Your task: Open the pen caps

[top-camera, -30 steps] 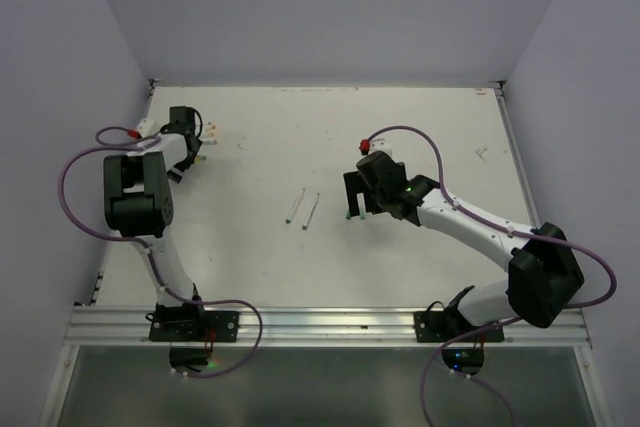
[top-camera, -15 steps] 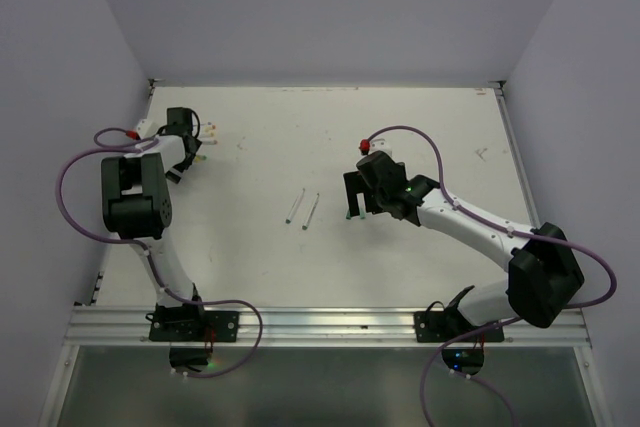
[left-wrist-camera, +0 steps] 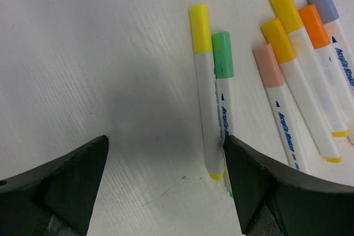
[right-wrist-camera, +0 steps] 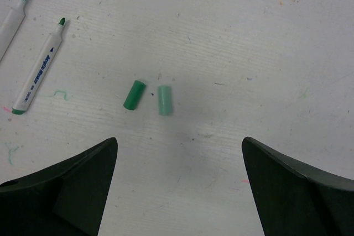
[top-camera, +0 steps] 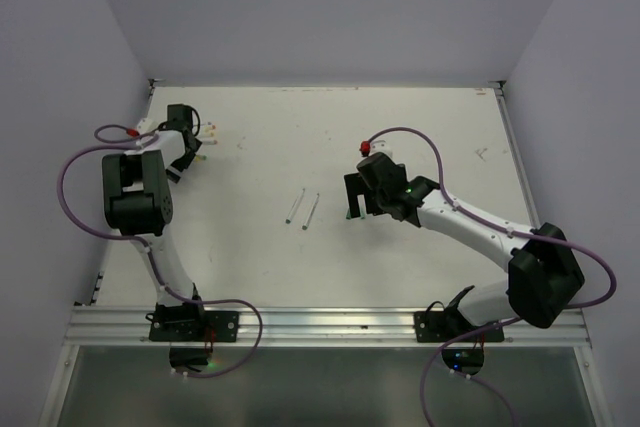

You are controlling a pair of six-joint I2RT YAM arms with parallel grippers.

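In my left wrist view the left gripper (left-wrist-camera: 166, 143) stands wide with nothing gripped yet, the lower end of the yellow-capped pen between its fingers. Seven capped pens (left-wrist-camera: 297, 81) lie fanned in the upper right of that frame, the yellow-capped pen (left-wrist-camera: 204, 87) and green-capped pen (left-wrist-camera: 223, 53) nearest, side by side. My right gripper (right-wrist-camera: 180, 143) is spread fully too and empty, above a dark green cap (right-wrist-camera: 133, 94) just beside a pale green cap (right-wrist-camera: 165, 100), both loose at frame centre, with two uncapped pens (right-wrist-camera: 37, 74) in the upper left corner.
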